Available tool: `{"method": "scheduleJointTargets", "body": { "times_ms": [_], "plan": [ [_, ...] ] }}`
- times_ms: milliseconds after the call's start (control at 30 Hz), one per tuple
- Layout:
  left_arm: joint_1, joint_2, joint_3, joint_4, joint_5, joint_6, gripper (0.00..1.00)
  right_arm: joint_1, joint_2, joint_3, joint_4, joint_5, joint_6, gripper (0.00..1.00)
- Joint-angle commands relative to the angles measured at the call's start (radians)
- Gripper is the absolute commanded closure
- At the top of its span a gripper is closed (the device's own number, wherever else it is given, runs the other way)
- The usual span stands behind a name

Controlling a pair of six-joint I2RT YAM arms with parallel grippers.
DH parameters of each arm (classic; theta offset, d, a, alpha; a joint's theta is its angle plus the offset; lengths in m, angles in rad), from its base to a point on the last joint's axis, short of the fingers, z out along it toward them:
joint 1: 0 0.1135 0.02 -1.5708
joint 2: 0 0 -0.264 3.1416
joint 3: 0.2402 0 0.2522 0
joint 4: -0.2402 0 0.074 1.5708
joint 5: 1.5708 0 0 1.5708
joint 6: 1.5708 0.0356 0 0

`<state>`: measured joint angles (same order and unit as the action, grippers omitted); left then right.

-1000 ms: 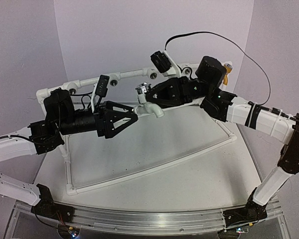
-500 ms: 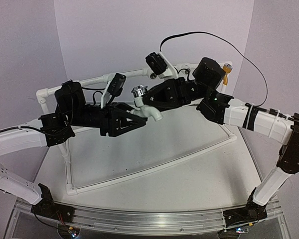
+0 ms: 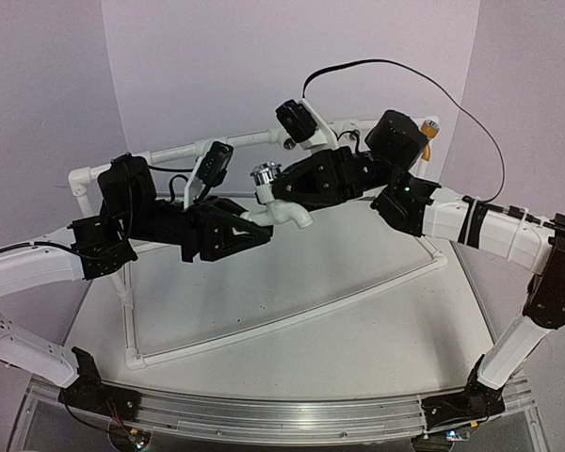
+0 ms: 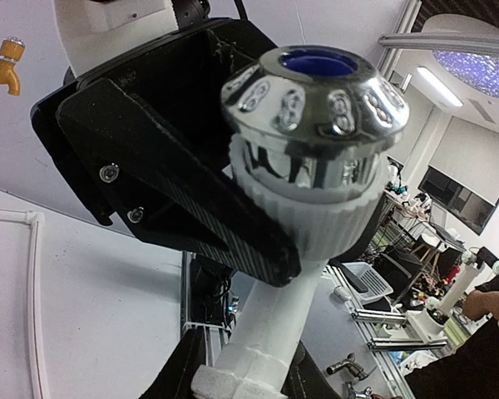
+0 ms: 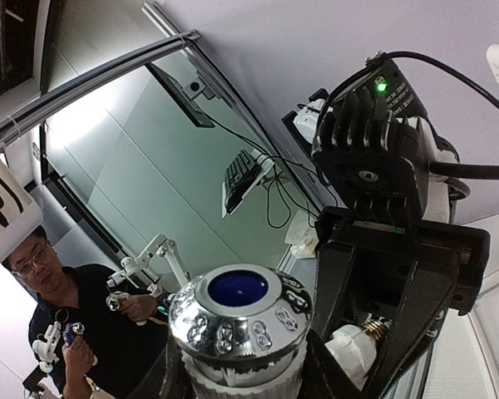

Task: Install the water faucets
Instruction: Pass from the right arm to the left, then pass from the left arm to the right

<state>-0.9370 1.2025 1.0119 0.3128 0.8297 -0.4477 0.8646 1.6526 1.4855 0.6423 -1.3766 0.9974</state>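
Observation:
A white faucet (image 3: 284, 209) with a chrome knob (image 3: 264, 174) hangs in mid-air above the table, held from both sides. My right gripper (image 3: 275, 191) is shut on its body just under the knob (image 5: 241, 320), its fingers (image 5: 318, 366) pressed against both sides. From the left, my left gripper (image 3: 252, 218) grips the faucet's threaded stem (image 4: 279, 324), and its fingers (image 4: 176, 376) touch both sides. A yellow-orange faucet (image 3: 431, 133) sits mounted on the pipe frame at the back right, also seen as the yellow-orange faucet (image 4: 4, 66) in the left wrist view.
A white pipe frame (image 3: 174, 153) with round dark sockets curves along the back behind both arms. More white pipe (image 3: 292, 320) lies across the table and runs down its left side. A black cable (image 3: 471, 104) loops above the right arm.
My left arm has shifted slightly right at the faucet, and its jaws are closed on the stem. The right gripper has kept its hold, shifting slightly left.

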Motion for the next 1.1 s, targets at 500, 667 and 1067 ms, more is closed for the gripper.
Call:
{"method": "scheduleJointTargets", "body": {
  "times_ms": [500, 667, 1067],
  "plan": [
    [0.046, -0.092, -0.018, -0.203, -0.494, 0.009, 1.00, -0.128, -0.126, -0.121, -0.565, 0.268, -0.526, 0.05],
    [0.048, -0.053, -0.004, -0.229, -0.489, -0.010, 1.00, -0.125, -0.092, -0.093, -0.632, 0.298, -0.631, 0.09],
    [0.051, 0.013, 0.029, -0.291, -0.450, -0.028, 1.00, -0.090, 0.022, 0.029, -0.785, 0.325, -0.785, 0.43]
  ]
}}
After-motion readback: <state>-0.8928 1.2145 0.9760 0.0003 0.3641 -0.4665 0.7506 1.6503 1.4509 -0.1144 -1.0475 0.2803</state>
